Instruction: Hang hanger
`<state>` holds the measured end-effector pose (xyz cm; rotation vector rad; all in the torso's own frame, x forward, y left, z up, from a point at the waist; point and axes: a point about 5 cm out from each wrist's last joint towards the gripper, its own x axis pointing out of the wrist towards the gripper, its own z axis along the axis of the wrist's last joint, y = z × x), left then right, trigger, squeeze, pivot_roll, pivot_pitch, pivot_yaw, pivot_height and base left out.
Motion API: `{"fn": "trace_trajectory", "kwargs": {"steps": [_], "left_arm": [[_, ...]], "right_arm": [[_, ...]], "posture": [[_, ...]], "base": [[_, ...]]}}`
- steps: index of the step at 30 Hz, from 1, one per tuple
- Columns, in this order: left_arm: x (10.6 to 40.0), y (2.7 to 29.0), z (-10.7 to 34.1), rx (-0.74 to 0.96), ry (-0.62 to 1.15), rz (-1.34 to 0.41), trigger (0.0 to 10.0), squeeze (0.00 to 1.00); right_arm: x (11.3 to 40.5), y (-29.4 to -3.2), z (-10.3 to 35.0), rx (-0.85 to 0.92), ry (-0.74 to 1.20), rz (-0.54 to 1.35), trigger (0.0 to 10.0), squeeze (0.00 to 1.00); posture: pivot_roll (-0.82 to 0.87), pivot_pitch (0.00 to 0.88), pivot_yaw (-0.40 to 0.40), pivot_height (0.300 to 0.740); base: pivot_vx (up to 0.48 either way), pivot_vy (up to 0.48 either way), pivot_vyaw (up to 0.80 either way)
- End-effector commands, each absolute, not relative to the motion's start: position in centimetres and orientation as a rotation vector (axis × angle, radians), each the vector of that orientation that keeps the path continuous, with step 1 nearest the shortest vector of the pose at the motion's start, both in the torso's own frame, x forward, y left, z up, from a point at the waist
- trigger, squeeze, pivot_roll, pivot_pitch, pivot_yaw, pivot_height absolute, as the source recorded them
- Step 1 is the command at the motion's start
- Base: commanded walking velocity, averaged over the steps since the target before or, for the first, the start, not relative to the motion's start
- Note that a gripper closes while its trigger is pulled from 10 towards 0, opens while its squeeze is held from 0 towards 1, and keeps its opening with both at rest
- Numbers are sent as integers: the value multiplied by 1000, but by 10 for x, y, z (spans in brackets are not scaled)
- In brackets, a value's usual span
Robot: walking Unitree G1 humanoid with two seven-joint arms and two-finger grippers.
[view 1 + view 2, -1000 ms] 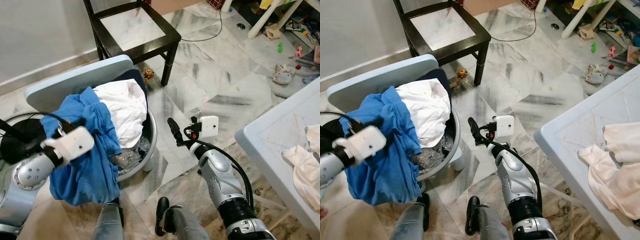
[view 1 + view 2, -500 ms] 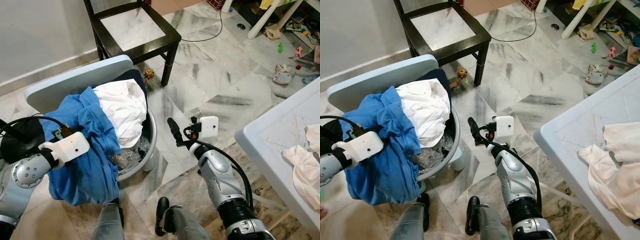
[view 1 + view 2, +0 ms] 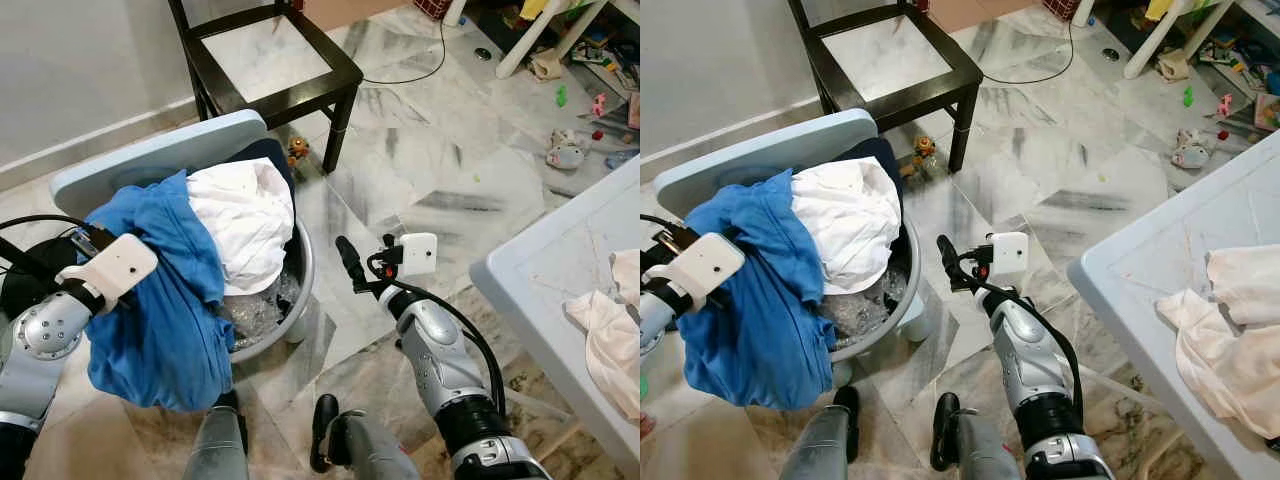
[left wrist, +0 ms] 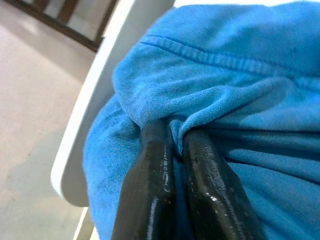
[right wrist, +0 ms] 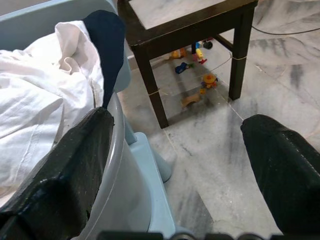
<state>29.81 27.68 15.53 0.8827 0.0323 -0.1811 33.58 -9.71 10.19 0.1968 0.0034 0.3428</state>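
A blue shirt [image 3: 165, 300] hangs over the near left rim of a grey laundry basket [image 3: 302, 268] and droops toward the floor. My left gripper [image 4: 172, 132] is shut on a fold of this shirt near its top edge; its white wrist block [image 3: 108, 268] sits at the shirt's left side. A white garment [image 3: 245, 225] and a dark navy one [image 5: 107, 35] lie in the basket behind it. My right gripper [image 3: 348, 265] stands open with nothing between its fingers, low beside the basket's right wall, over the marble floor.
A pale blue board [image 3: 150, 155] leans across the back of the basket. A black chair [image 3: 270, 60] stands behind it, with small toys [image 3: 296, 150] under it. A light table [image 3: 560, 290] with a cream cloth [image 3: 610, 335] is at the right. Toys litter the far right floor.
My left gripper has drawn the blue shirt leftward and a little back, so the cloth is stretched more over the rim. The right arm has stayed put.
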Motion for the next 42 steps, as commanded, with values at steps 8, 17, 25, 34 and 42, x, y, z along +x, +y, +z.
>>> {"fn": "trace_trajectory", "kwargs": {"steps": [8,17,25,34,42], "left_arm": [[306,273,167,710,-44,-65,0,0],[325,252,198,441,-194,29,0,0],[347,234,239,210,-327,106,0,0],[347,228,293,115,-514,228,0,0],[333,182,222,109,-318,87,0,0]], "right_arm": [[335,-103,95,190,28,316,10000,0],[336,-102,94,192,28,304,10000,0],[340,-100,97,198,22,294,10000,0],[342,-97,99,206,12,288,10000,0],[340,-97,96,209,16,288,10000,0]], "posture": [[382,351,-138,740],[387,343,-140,740],[395,318,-134,740],[399,309,-126,740],[404,327,-130,740]], "base": [[0,0,0],[0,0,0],[0,0,0],[0,0,0],[0,0,0]]}}
